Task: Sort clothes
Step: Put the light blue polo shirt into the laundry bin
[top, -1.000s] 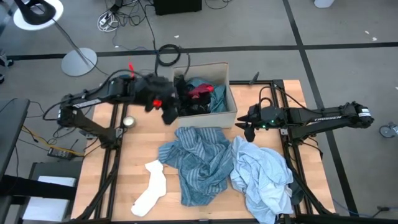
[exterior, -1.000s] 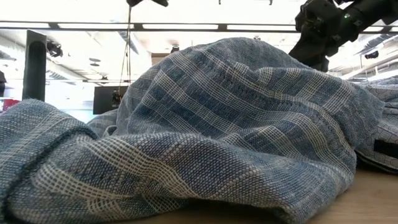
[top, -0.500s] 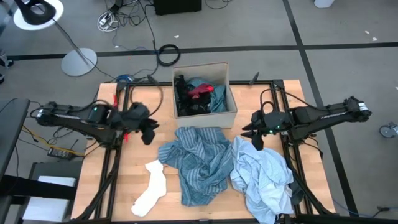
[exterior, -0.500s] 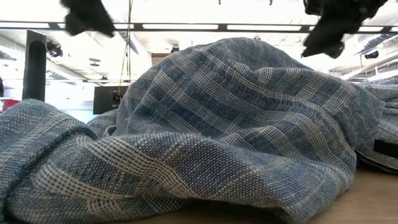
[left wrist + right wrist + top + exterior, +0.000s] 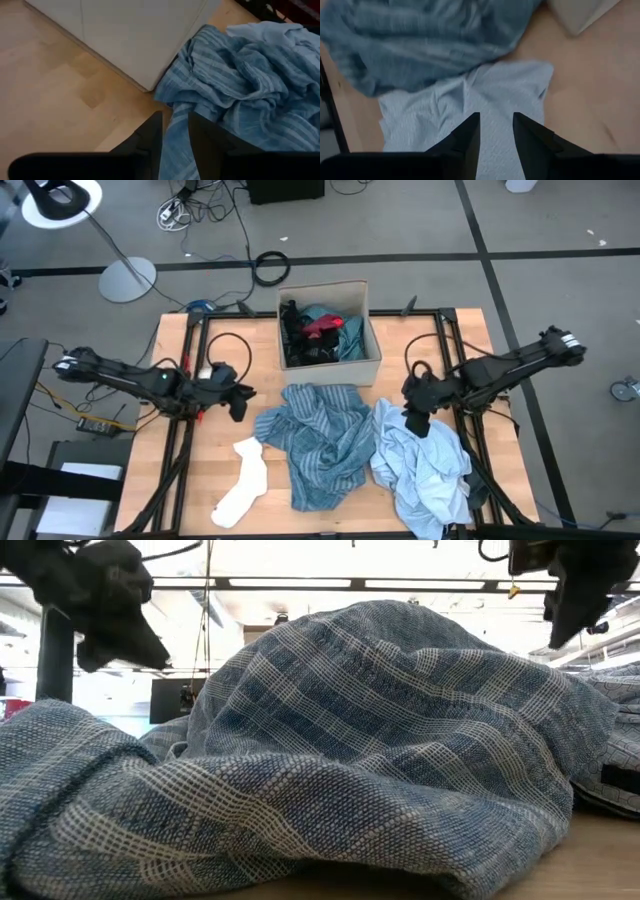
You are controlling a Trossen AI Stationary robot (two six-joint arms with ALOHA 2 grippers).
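Woven blue striped shirt (image 5: 318,442) lies crumpled – pale blue shirt (image 5: 425,470) beside.

A tan cardboard box (image 5: 372,358) is placed at the far middle of the table (image 5: 170,480), and a teal top (image 5: 326,316), a red sock (image 5: 322,325) and a black piece (image 5: 296,340) are contained in it. Near the box, a blue striped shirt (image 5: 320,440) is spread out, flanked by a white sock (image 5: 245,480) on the left and a pale blue shirt (image 5: 425,465) on the right. The left gripper (image 5: 238,400) is positioned over bare table left of the striped shirt. The right gripper (image 5: 418,420) is positioned over the pale blue shirt's far edge
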